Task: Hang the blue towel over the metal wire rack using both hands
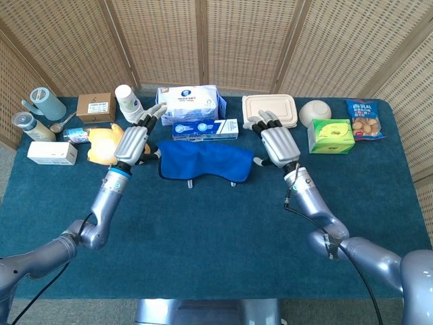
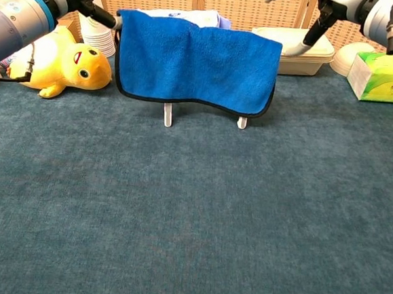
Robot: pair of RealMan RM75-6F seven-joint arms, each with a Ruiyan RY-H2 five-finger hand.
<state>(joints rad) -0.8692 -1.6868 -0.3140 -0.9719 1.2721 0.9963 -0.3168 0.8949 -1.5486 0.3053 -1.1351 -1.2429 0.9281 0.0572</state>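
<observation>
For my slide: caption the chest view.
Blue towel draped over wire rack, both hands open beside it.

We see both views evenly and brightly lit, with soft, diffuse light and no harsh glare. Shadows stay faint: a thin one under the blue towel point(image 2: 197, 64) at center top of the chest view. The head view is sharp throughout. In the chest view, the arms at the upper corners look slightly soft.

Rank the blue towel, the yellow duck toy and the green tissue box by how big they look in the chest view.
1. blue towel
2. yellow duck toy
3. green tissue box, though the frame edge crops it.
</observation>
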